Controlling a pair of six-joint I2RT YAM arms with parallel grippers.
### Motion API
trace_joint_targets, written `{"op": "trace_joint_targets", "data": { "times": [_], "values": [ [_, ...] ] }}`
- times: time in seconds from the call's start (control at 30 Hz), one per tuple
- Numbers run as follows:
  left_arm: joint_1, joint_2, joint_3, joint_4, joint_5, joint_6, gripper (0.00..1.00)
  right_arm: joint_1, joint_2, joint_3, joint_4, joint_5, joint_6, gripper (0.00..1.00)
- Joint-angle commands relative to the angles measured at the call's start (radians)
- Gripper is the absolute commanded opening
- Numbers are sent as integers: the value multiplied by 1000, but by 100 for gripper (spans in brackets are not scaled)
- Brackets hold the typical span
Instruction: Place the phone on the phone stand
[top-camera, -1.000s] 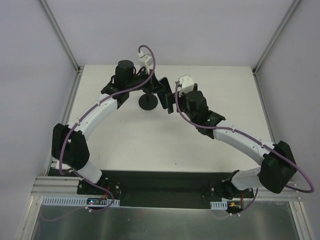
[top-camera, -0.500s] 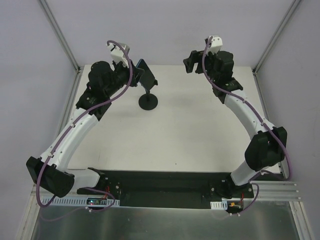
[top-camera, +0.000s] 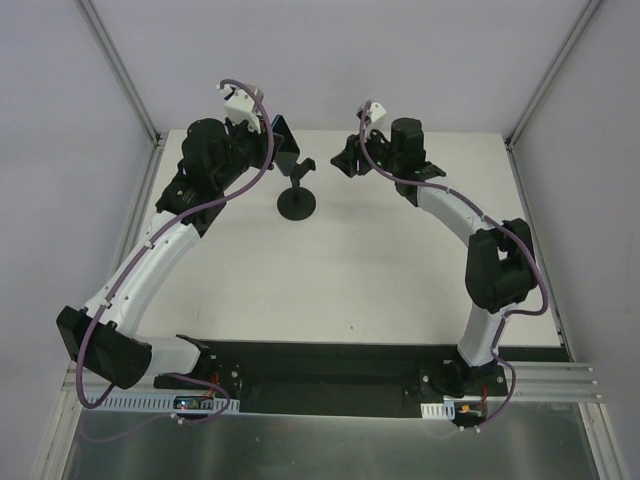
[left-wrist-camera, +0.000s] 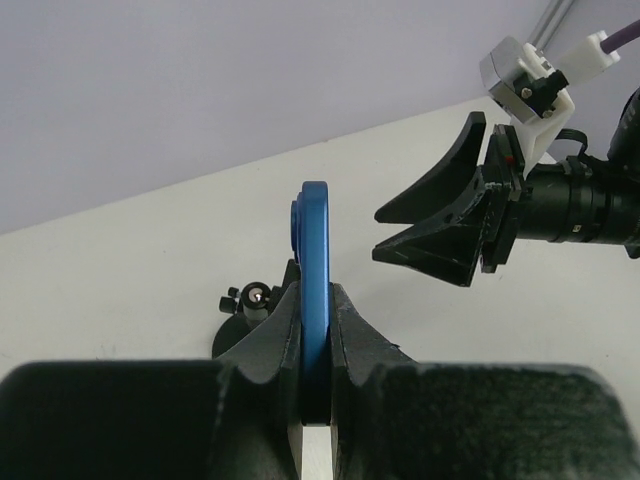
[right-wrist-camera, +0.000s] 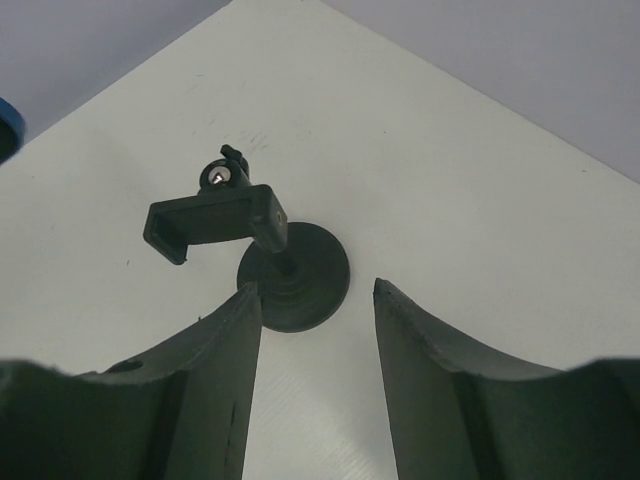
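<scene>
The phone (left-wrist-camera: 315, 230) shows edge-on as a thin slab with a blue rim, and my left gripper (left-wrist-camera: 315, 292) is shut on its lower end. From above, the left gripper (top-camera: 272, 150) holds the phone (top-camera: 284, 138) tilted, up and to the left of the phone stand (top-camera: 296, 203). The stand's cradle (right-wrist-camera: 210, 225) has nothing in it and sits above the round base (right-wrist-camera: 300, 275). My right gripper (right-wrist-camera: 315, 290) is open with nothing between its fingers, hovering to the right of the stand. In the top view the right gripper (top-camera: 345, 162) is just right of the stand.
The white table (top-camera: 330, 270) is bounded by grey walls and metal corner posts (top-camera: 125, 75). Purple cables loop over both arms. The right gripper (left-wrist-camera: 440, 225) faces the phone from the right in the left wrist view.
The right gripper came back down and left toward the stand from high near the back wall, and its jaws narrowed. The left gripper kept the phone and shifted slightly.
</scene>
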Motion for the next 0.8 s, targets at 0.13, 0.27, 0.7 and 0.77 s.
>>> {"op": "trace_joint_targets", "data": {
  "times": [0.13, 0.27, 0.7, 0.77],
  "values": [
    [2, 2, 7, 94, 51, -22, 0, 97, 70, 68, 67, -16, -95, 44],
    [1, -4, 0, 94, 69, -15, 0, 120, 85, 73, 84, 60, -97, 44],
    [2, -15, -16, 92, 84, -1, 0, 120, 136, 102, 109, 122, -102, 46],
    [2, -11, -16, 92, 84, -4, 0, 120, 147, 113, 107, 99, -103, 46]
  ]
}}
